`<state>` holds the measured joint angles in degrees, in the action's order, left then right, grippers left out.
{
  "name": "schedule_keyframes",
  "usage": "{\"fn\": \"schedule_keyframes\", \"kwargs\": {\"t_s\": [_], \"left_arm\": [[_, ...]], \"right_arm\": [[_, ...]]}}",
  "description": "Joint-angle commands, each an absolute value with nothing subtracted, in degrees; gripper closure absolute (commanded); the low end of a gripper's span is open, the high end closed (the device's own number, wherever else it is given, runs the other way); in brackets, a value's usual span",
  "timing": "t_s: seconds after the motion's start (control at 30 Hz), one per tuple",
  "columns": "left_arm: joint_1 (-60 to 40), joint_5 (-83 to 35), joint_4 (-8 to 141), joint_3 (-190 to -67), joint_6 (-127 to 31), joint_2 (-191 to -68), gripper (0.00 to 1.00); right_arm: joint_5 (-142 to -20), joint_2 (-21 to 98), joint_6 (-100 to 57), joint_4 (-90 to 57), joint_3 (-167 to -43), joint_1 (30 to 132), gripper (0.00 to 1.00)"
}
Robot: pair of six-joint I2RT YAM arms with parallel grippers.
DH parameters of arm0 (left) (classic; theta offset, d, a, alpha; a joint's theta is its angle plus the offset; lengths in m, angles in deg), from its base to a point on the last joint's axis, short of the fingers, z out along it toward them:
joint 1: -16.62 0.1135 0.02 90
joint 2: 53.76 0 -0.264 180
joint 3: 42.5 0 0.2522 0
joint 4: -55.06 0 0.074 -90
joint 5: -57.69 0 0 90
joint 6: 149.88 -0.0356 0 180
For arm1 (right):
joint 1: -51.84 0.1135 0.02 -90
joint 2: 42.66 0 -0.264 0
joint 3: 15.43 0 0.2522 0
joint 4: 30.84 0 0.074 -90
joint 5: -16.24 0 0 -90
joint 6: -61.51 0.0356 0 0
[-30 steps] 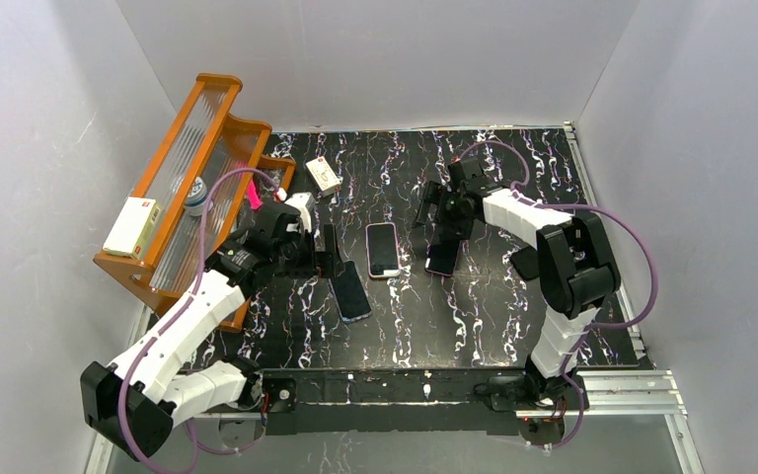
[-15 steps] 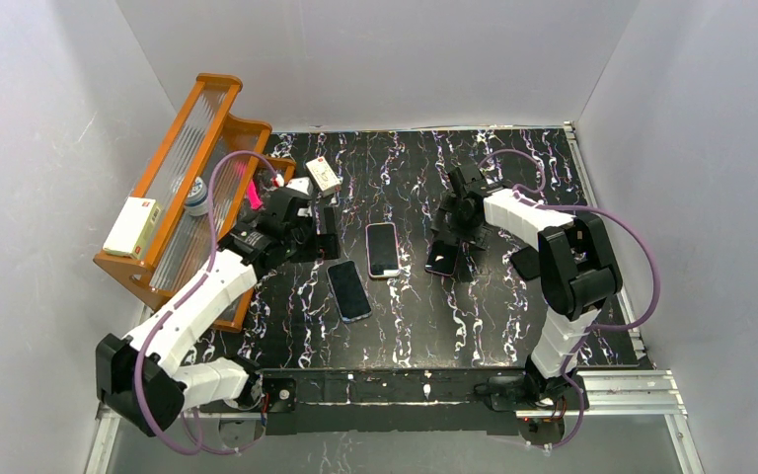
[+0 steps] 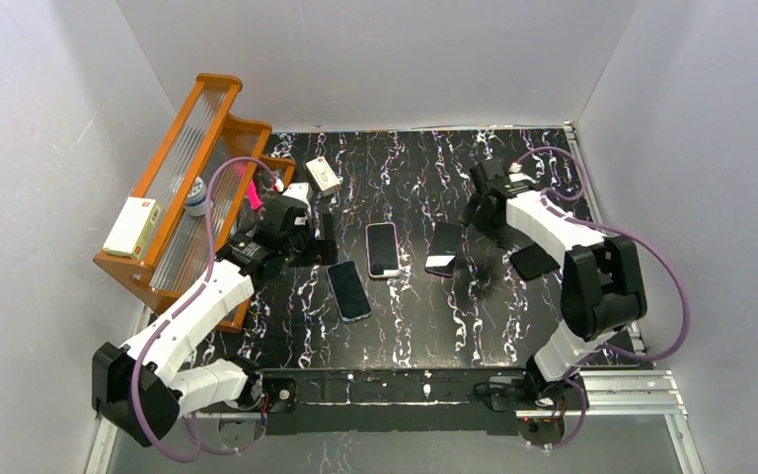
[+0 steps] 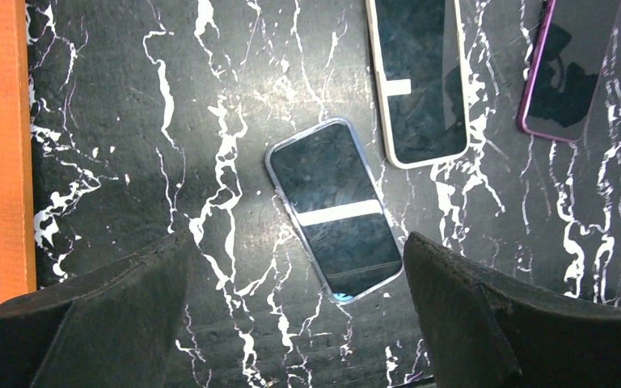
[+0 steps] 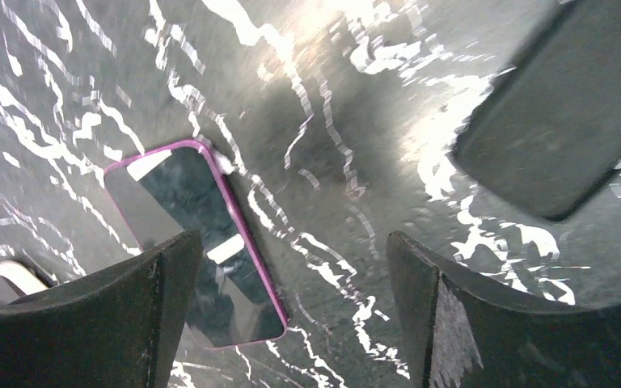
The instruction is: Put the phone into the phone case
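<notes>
Our left fingers (image 4: 113,323) gape wide and empty, hovering well above and short of the dark phone (image 4: 334,208) flat on the tabletop (image 4: 210,81), seemingly lined up for a pickup. Our right fingers (image 5: 485,323), equally wide, hover between the magenta-rimmed phone (image 5: 202,242) and the black case (image 5: 566,113).

Dark phone (image 3: 444,248) flat on table (image 3: 405,168); dark slab (image 3: 533,262), possibly phone case, to its right, apart.
</notes>
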<state>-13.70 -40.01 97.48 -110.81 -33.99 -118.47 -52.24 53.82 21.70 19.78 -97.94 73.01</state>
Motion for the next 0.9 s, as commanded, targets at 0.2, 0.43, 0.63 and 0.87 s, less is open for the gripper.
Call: {"fn": "schedule_keyframes", "kwargs": {"t_s": [0.2,0.43,0.63,0.87], "left_arm": [[-13.52,-39.58,95.63,-105.72,-38.53,-113.12,0.02],[-13.52,-38.83,95.51,-105.49,-38.76,-112.25,0.02],[-13.52,-38.83,95.52,-105.21,-38.52,-111.54,0.02],[-13.52,-39.18,95.6,-105.41,-38.78,-112.03,0.02]], "right_arm": [[-46.47,49.84,23.26,20.96,-95.55,62.37,0.2],[-48.77,54.19,23.73,19.55,-95.74,58.25,0.44],[-49.37,57.35,25.98,19.75,-95.45,56.87,0.48],[-51.06,57.7,26.4,16.57,-92.74,55.32,0.56]]}}
